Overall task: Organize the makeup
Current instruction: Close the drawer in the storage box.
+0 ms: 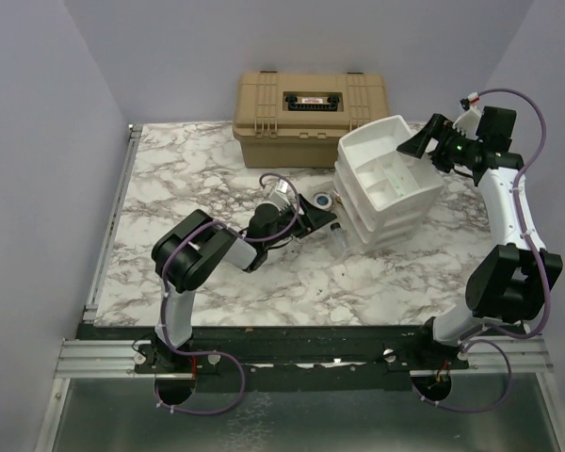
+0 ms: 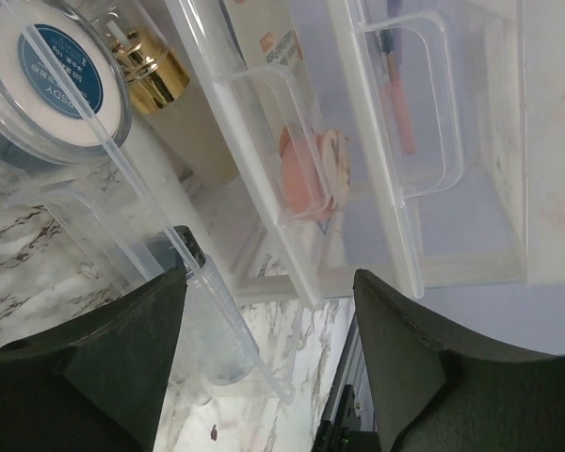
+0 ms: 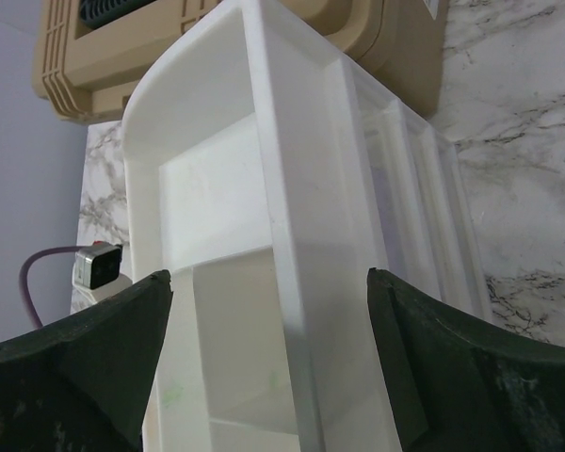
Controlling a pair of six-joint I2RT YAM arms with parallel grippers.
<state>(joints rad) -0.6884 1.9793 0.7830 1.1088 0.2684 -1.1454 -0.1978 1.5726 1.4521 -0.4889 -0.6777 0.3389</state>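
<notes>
Our left gripper (image 2: 268, 282) has its jaws partly apart, gripping nothing. A small clear bottle (image 2: 215, 344) sits just beside one finger in the pulled-out clear bottom drawer of the white plastic organizer (image 1: 395, 179). Its see-through drawers (image 2: 264, 108) hold round orange and pink discs (image 2: 306, 174) and a slim pink tube (image 2: 398, 99). Our right gripper (image 3: 268, 278) gapes wide astride the organizer's top rim, with gaps either side.

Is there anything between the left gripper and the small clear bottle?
Yes, the open drawer's clear plastic wall. The bottle lies just beyond the open fingers of the left gripper. A clear plastic rim crosses close beside it, and I cannot tell whether they touch.
</notes>
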